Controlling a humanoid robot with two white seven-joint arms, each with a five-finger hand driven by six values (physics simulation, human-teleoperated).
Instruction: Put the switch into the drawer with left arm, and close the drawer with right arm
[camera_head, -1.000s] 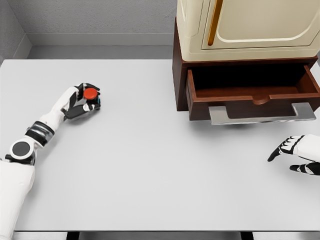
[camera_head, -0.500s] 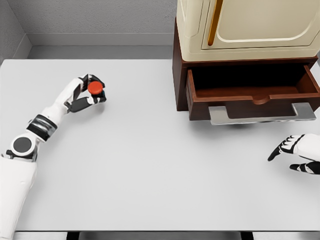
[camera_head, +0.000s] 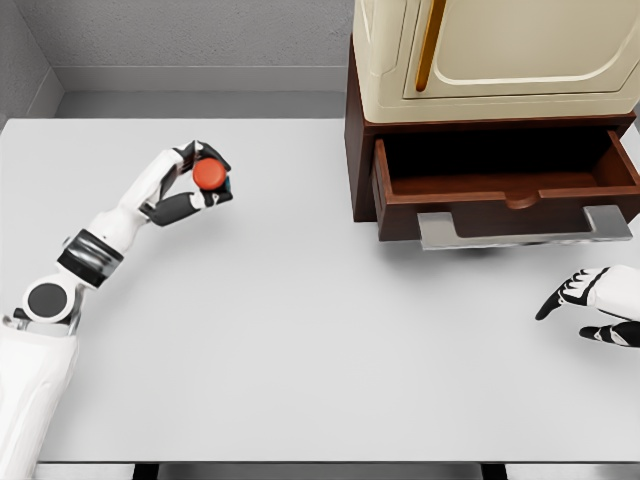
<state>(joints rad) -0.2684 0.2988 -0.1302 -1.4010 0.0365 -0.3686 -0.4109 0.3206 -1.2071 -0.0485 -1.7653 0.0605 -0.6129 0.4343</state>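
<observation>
Left hand (camera_head: 190, 185): grips red switch (camera_head: 210, 175), at 9 o'clock.
Drawer (camera_head: 505, 185): open, at 2 o'clock.
Right hand (camera_head: 597, 305): relaxed, at 4 o'clock.

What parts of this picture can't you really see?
- Switch, head view: only its red top shows; the left hand wraps around its body.
- Right hand: cut off by the right edge.
- Drawer: its back is in dark shadow under the cabinet.
- Cabinet: top cropped by the frame.

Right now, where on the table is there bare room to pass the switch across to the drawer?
The table is bare between the left robot hand, gripping the switch, and the open drawer. It is tighter at the right edge, where the right robot hand sits below the drawer's handle.
</observation>
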